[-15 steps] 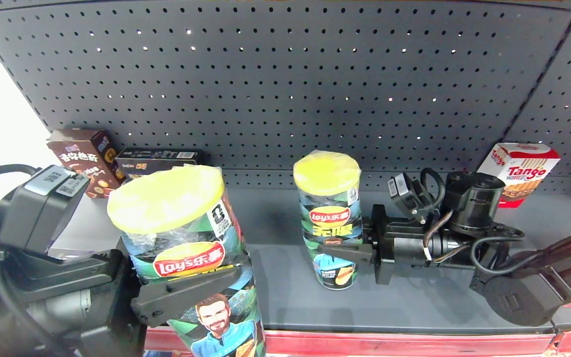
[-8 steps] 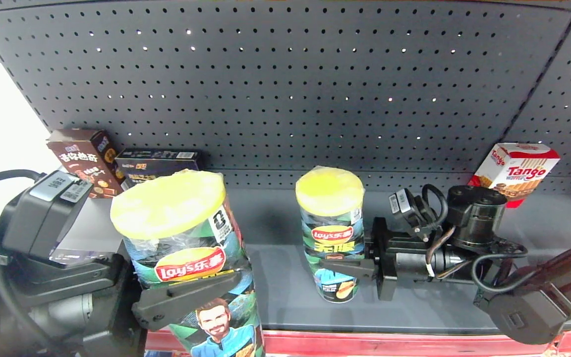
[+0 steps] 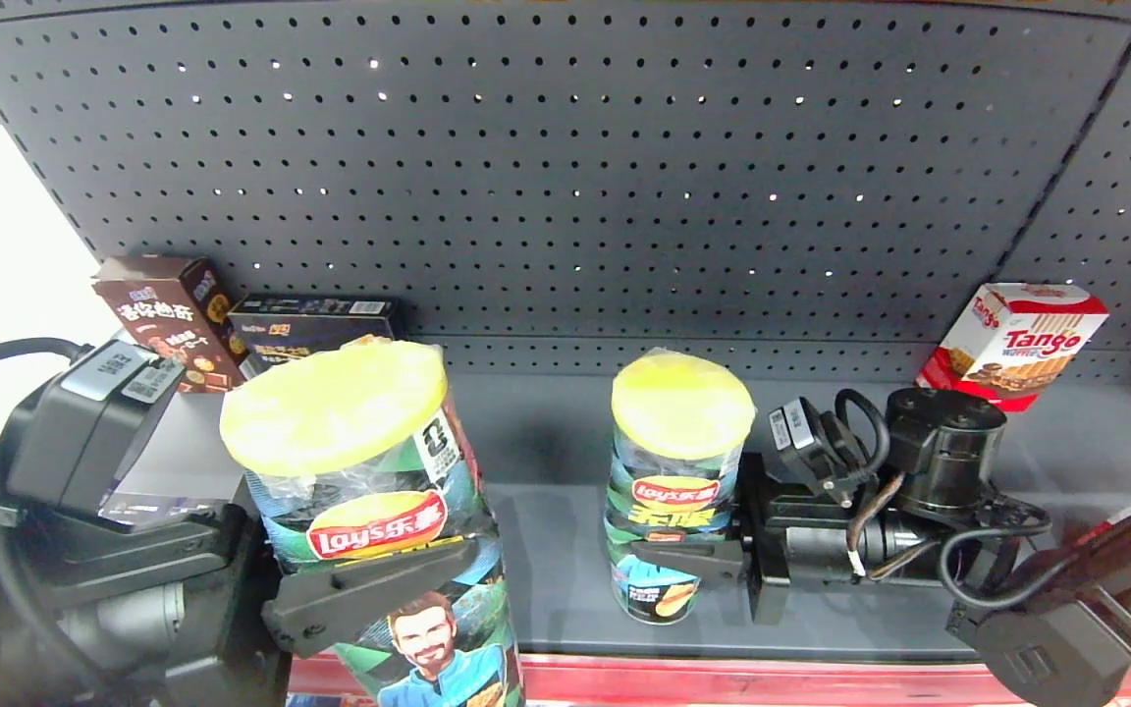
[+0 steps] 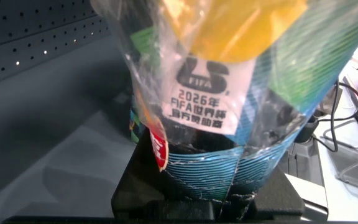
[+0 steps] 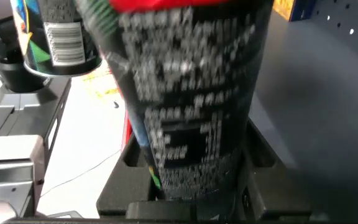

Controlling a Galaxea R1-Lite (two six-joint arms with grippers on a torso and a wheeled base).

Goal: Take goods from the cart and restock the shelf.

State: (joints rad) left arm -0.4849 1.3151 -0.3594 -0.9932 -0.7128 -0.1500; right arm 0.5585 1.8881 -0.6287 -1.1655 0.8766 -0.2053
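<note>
Can point(image 3: 672, 491) at lower middle, gripped by right gripper point(image 3: 675, 552), should be set flat on shelf point(image 3: 558, 560), then let go. Second can point(image 3: 369, 501), lower left, is held by left gripper point(image 3: 379, 574).

A flat grey metal shelf point(image 3: 565, 579) with a red front edge point(image 3: 723, 679) runs below a dark perforated back panel point(image 3: 565, 177). At its left rear stands a brown cardboard snack box point(image 3: 168, 314), with a low black box point(image 3: 315, 322) just beside it. A red-and-white wafer box point(image 3: 1022, 339) stands at the right rear.
</note>
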